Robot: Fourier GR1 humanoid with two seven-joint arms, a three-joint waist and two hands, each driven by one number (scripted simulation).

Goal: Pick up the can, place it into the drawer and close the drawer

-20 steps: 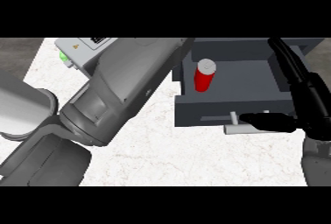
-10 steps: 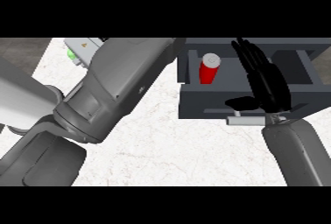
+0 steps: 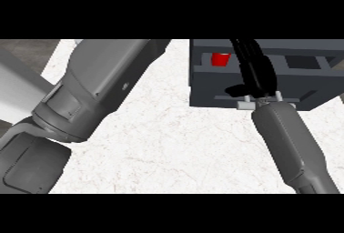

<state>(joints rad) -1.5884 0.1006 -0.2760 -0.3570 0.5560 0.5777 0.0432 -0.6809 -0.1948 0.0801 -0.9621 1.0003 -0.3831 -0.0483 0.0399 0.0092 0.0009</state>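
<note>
Seen steeply from above, the red can [image 3: 220, 59] is found inside the dark grey drawer [image 3: 208, 86] at the upper right of the white marbled counter [image 3: 174, 136]; only a small part of the can shows, in the drawer's left part, just left of the right hand [image 3: 255, 75]. That hand is laid across the drawer with its fingers [image 3: 247, 54] stretched out straight and close together — nothing is held in it — and its thumb [image 3: 235, 90] is bent down near the pale handle [image 3: 259, 102] on the drawer's front panel; contact with the handle cannot be told. The right forearm [image 3: 292, 145] runs in from the lower right. The left forearm [image 3: 94, 95] fills the left side, and the left hand is out of sight.
</note>
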